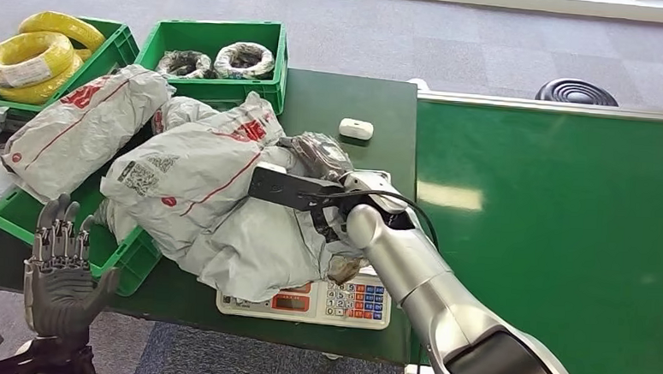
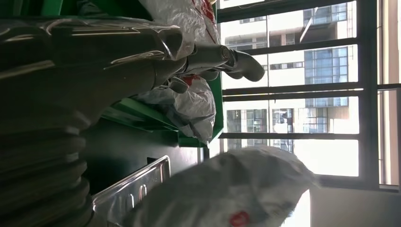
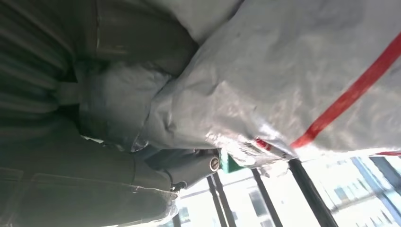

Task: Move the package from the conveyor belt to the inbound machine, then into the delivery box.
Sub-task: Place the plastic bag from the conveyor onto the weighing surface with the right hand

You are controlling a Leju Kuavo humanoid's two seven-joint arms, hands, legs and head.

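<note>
The package (image 1: 224,207), a grey plastic mailer with red stripes, occupies the centre of the head view, draped over the scale (image 1: 305,301) at lower centre and leaning against the delivery box (image 1: 123,257), a green crate at centre left that holds another mailer (image 1: 83,127). The right hand (image 1: 325,165) reaches in from the lower right and is buried in the package's right side; its fingers appear to grip the plastic, though their closure is hidden. The left hand (image 1: 62,280) stands at lower left, palm raised, fingers spread, holding nothing. The conveyor belt (image 1: 556,242) fills the right half, and two further green crates (image 1: 219,53) with coiled goods sit at upper left. In the left wrist view, the left hand's thumb (image 2: 236,64) points from upper centre toward a crate edge (image 2: 142,118), with a mailer (image 2: 227,194) blurred at bottom centre. In the right wrist view, the package (image 3: 293,71) fills the upper right, the right hand's thumb (image 3: 189,168) pressed beneath its crumpled fold at lower centre. Likely risks: the slack film may slide from the grasp on lifting, and the trailing edge may drag the scale or snag on the crate rim.
</note>
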